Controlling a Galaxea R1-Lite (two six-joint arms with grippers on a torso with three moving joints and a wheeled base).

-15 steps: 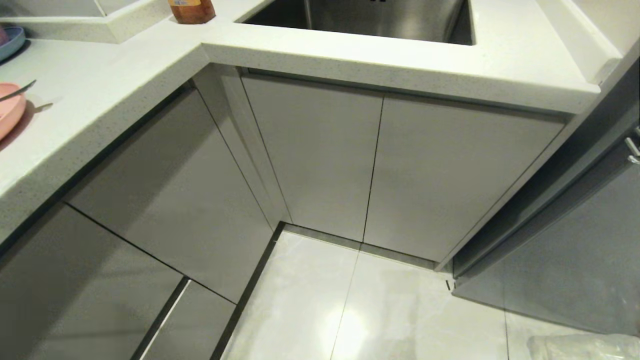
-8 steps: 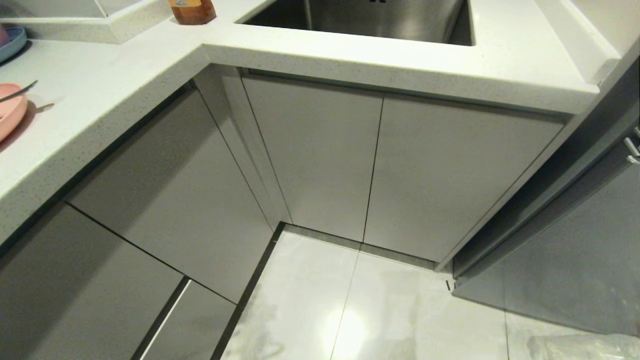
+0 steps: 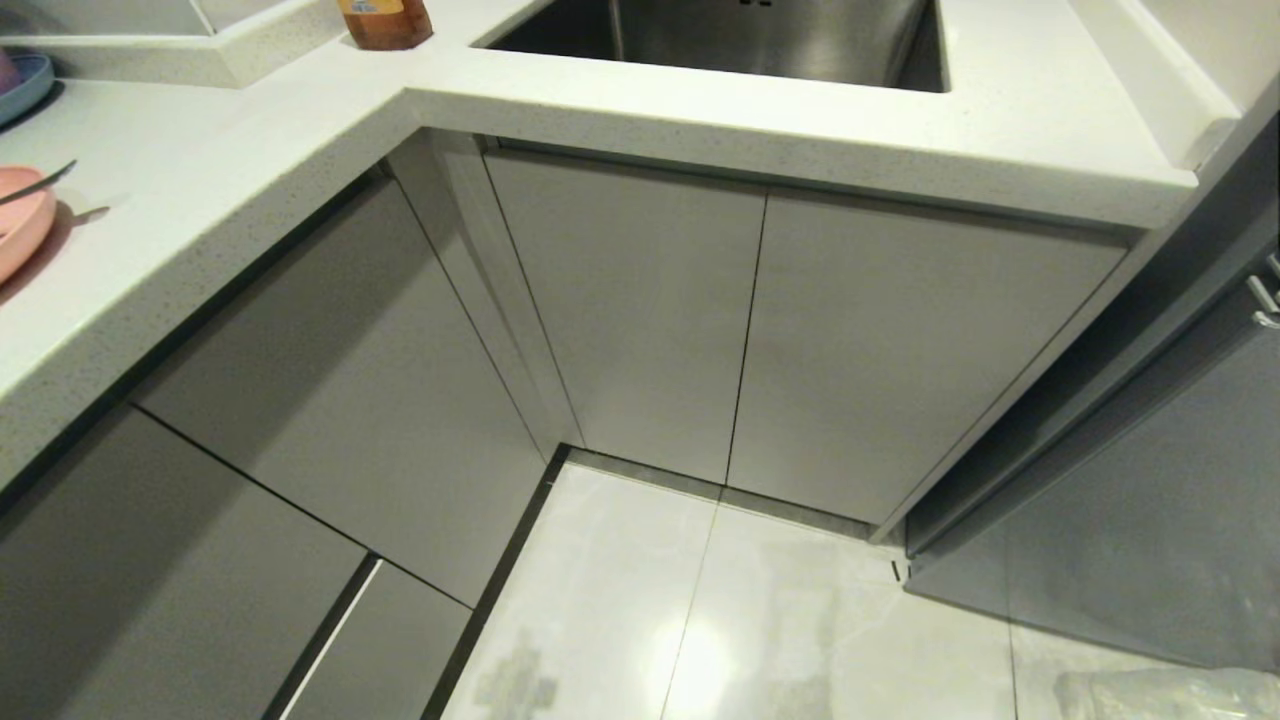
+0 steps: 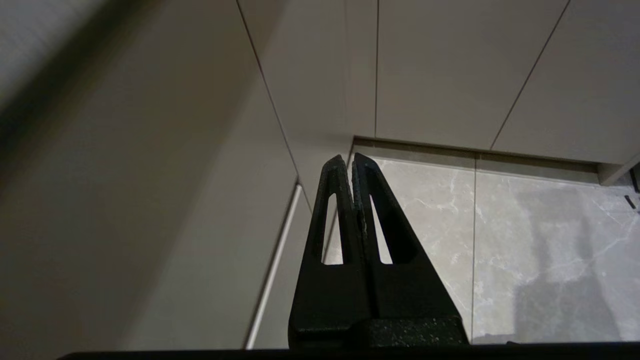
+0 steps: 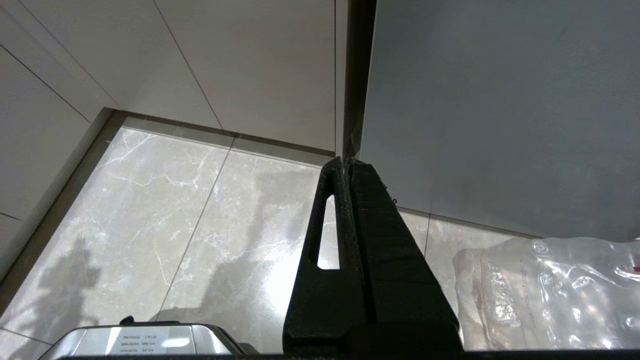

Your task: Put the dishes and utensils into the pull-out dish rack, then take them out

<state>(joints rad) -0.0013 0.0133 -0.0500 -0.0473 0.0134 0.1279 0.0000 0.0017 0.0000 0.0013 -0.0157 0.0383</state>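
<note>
- At the far left of the head view, on the white countertop (image 3: 230, 190), the pink plate (image 3: 22, 228) lies flat, cut off by the picture's edge.
- The slim metal spoon (image 3: 38, 181) rests with its handle sticking out over the plate's rim.
- Behind it, near the corner, the edge of a blue plate (image 3: 24, 84) shows; it sits well apart from the pink one.
- An amber bottle (image 3: 385, 20) stands on the counter just beside the steel sink (image 3: 740, 35).
- Below the counter every pale-grey cabinet front (image 3: 620, 310) is closed; I cannot tell which one belongs to the dish rack, and no wire rack shows.
- The left gripper (image 4: 348, 161) hangs low above the marble floor (image 4: 525, 240), well back from the cabinet corner, its fingers (image 4: 332, 200) pressed together and holding nothing.
- The right gripper (image 5: 345, 162) hangs low too, near a darker grey panel (image 5: 500, 110), its fingers together and empty.
- A crumpled clear plastic bag (image 5: 550, 295) lies on the floor at the right.
</note>
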